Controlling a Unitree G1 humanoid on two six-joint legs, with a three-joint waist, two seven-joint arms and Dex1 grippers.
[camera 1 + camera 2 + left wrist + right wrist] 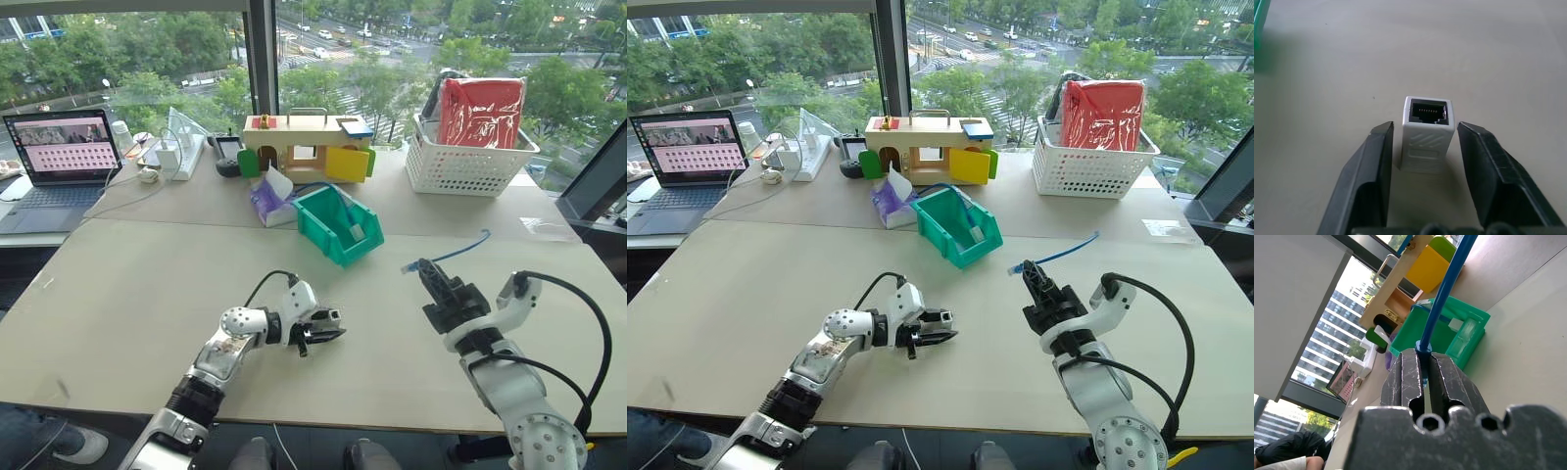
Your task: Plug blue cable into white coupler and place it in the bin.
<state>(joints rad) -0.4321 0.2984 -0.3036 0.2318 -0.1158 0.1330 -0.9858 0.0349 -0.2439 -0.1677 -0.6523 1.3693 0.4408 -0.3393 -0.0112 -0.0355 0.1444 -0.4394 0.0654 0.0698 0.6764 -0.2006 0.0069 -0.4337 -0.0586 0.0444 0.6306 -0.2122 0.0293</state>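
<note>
- Head camera: I see my left gripper (328, 336) low over the bench (127, 294), pointing toward my right side. My right gripper (432, 278) is raised near the middle right, its jaws pinching the blue cable (460, 249) just behind the plug, and the cord trails away over the bench behind it. The teal bin (338, 227) sits beyond both, near the wooden toy house (306, 147), with the white lattice basket (465, 162) well off to the right.
- Left wrist camera: the white coupler (1426, 133) lies on the bench between my spread jaws, its socket facing up toward the camera; narrow gaps remain on both sides.
- Right wrist camera: the jaws are pressed together on the cable, with the bin behind.
</note>
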